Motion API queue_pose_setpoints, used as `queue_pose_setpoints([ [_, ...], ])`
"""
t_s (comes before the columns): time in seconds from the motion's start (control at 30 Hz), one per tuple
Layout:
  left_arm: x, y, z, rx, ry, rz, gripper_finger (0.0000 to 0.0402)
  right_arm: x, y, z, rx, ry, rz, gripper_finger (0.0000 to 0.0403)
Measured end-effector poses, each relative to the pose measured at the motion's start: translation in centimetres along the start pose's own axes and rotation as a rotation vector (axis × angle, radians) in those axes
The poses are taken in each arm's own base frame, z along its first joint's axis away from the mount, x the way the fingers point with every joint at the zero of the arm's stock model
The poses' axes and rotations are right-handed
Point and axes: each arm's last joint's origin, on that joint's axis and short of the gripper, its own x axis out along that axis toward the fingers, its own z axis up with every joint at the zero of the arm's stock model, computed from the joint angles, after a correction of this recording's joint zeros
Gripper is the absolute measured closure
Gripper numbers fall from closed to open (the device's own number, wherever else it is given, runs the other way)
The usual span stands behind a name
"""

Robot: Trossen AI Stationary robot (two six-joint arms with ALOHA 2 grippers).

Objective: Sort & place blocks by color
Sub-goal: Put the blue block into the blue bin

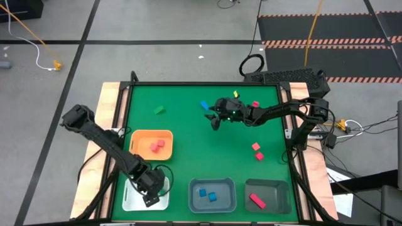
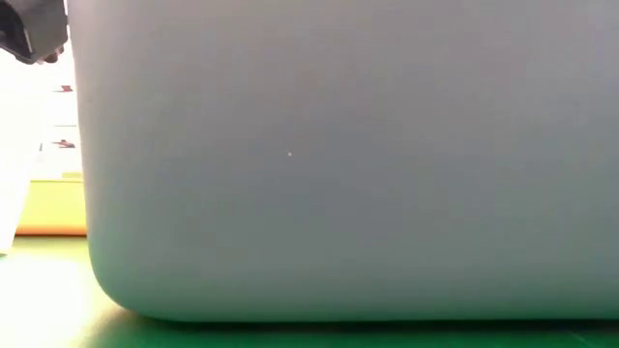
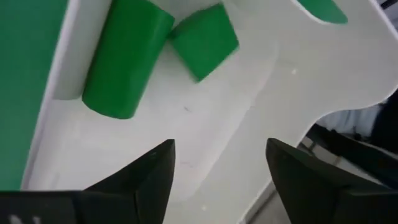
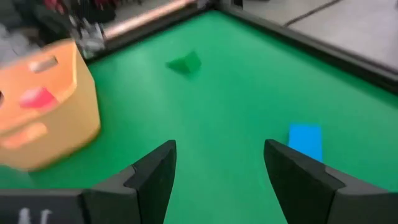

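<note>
Grey floor [image 1: 157, 25] — striped mat [image 1: 339, 28]

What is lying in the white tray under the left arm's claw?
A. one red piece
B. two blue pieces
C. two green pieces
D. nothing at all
C: the left wrist view shows a green cylinder and a green block lying on the white tray beyond the open left gripper.

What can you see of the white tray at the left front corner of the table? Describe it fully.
The white tray looks like smooth, glossy plastic with a low raised rim. It lies flat on the green table, in front of the orange tray. The left gripper hovers just above it, fingers open and empty. Inside lie two green blocks, a cylinder and a cube, touching each other at the rim.
</note>
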Motion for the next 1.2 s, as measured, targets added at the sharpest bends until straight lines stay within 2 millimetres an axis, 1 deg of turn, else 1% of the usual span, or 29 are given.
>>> queue_pose_setpoints([
  [0.1, -0.5, 0.1, 0.2, 0.021, 0.023, -0.026, 0.0142, 0.0, 0.0, 0.5, 0.032, -0.057, -0.026, 0.0169],
  [0.23, -1.9, 0.2, 0.7, 0.027, -0.006, -0.071, 0.0141, 0.0, -0.1, 0.6, 0.032, -0.067, -0.065, 0.0169],
  [0.4, -4.5, 0.5, 1.1, 0.029, -0.066, -0.160, 0.0143, 0.1, 0.1, 1.1, 0.025, -0.078, -0.058, 0.0169],
  [0.47, -5.5, 0.7, 1.3, 0.041, -0.105, -0.188, 0.0140, 0.2, 0.3, 1.6, 0.028, -0.093, -0.048, 0.0169],
  [0.57, -7.1, 1.0, 2.0, 0.093, -0.213, -0.226, 0.0138, 0.4, 1.3, 2.6, 0.009, -0.127, -0.023, 0.0169],
  [0.67, -8.4, 1.4, 2.8, 0.162, -0.331, -0.228, 0.0140, 0.5, 2.4, 3.4, -0.039, -0.151, 0.000, 0.0169],
  [0.73, -9.2, 1.8, 3.5, 0.208, -0.422, -0.212, 0.0141, 0.5, 2.7, 3.6, -0.064, -0.161, -0.045, 0.0169],
  [0.83, -10.3, 2.5, 4.5, 0.267, -0.558, -0.149, 0.0140, 0.5, 2.2, 3.6, -0.083, -0.165, -0.181, 0.0170],
  [0.93, -11.4, 3.2, 5.6, 0.322, -0.696, -0.071, 0.0141, 0.5, 1.5, 3.3, -0.045, -0.144, -0.285, 0.0170],
  [1.07, -12.8, 4.2, 7.3, 0.346, -0.851, 0.017, 0.0144, 1.0, 1.1, 2.7, 0.040, -0.131, -0.308, 0.0170],
  [1.2, -14.6, 5.0, 8.4, 0.354, -0.976, 0.029, 0.0142, 2.6, 1.0, 1.8, 0.047, -0.115, -0.308, 0.0170],
])
